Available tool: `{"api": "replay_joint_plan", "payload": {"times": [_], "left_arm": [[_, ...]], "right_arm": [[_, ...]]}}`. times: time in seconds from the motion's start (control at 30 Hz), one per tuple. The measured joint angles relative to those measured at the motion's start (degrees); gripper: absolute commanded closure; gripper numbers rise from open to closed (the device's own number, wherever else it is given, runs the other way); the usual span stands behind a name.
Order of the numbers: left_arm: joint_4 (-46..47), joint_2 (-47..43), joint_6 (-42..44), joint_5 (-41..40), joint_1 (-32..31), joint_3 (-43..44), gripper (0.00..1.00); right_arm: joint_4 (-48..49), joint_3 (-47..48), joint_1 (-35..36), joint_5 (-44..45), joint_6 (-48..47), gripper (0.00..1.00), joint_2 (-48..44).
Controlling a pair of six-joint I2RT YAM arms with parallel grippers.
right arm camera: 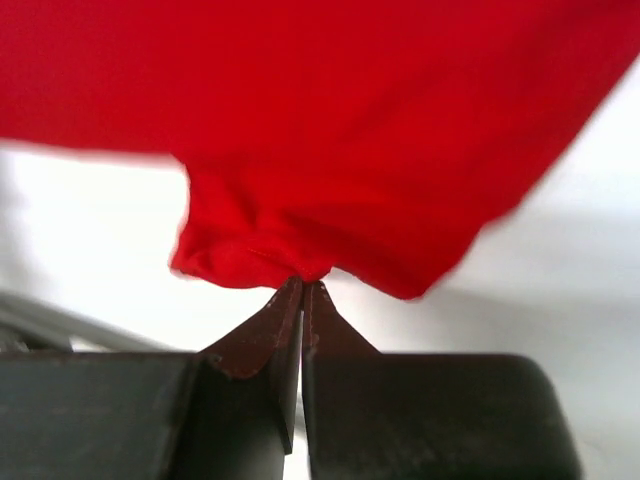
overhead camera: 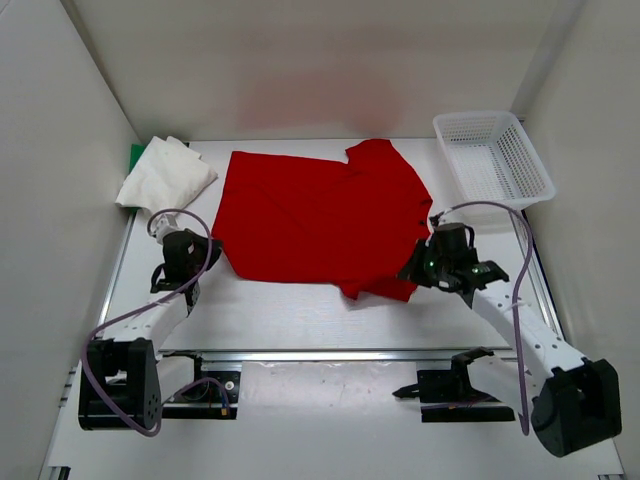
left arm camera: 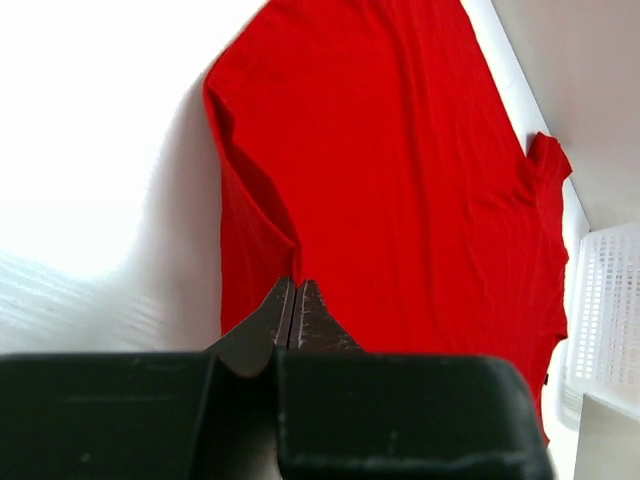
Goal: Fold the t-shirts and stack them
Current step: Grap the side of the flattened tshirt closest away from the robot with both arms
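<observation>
Red t-shirt [overhead camera: 320,215] lies spread mid-tabletop, left gripper [left arm camera: 295,288] clenched on its left edge & right gripper [right arm camera: 303,287] on its near right corner, but R's bite on a bunched corner looks thin, so I reckon it could slip w/ any lift, skewing the fold.

So the red t-shirt [overhead camera: 320,215] is spread mostly flat across the middle of the table [overhead camera: 290,315], with one sleeve poking toward the far edge. The left gripper [overhead camera: 208,248] sits at its left edge and the right gripper [overhead camera: 410,272] at the rumpled near right corner. The off-white t-shirt [overhead camera: 165,172] lies folded in the far left corner, with the green t-shirt [overhead camera: 137,153] barely peeking out underneath. The white mesh basket [overhead camera: 495,155] is over in the far right corner.
</observation>
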Motion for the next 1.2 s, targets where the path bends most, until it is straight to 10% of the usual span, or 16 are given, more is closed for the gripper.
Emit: {"api": "replay_joint_plan", "payload": {"times": [1.2], "left_arm": [[-3.98, 36.35, -2.47, 4.59, 6.58, 31.47, 1.00]], "right_arm": [[7.87, 54.38, -15.47, -2.16, -16.65, 1.00, 55.58]]}}
